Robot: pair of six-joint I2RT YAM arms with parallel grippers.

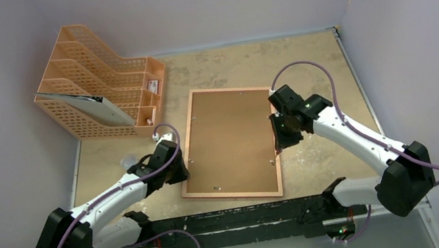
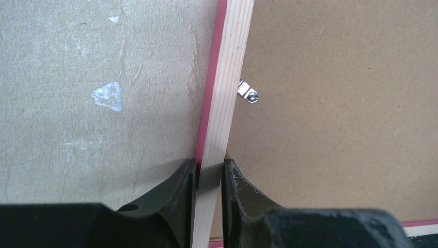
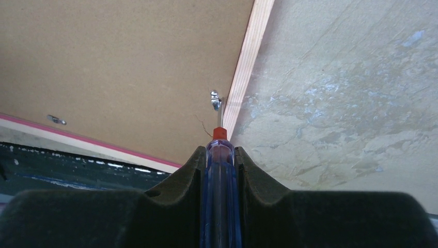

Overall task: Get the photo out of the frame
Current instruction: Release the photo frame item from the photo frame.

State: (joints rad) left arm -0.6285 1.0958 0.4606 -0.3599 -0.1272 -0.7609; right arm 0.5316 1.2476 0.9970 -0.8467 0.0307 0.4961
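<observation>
While L jaws clamp the frame (image 2: 223, 103) edge, R jaws grip a screwdriver (image 3: 220, 170) at a clip (image 3: 215, 99) on the backing (image 3: 119, 67).

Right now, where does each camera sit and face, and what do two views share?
Top: above and behind the arms, looking down at table, frame and rack; both arms show.
Left wrist: on the left tool, looking along its fingers, shut on the frame's rail.
Right wrist: on the right tool, its fingers holding a screwdriver aimed at a clip.
Both wrist views share the frame's brown back.
</observation>
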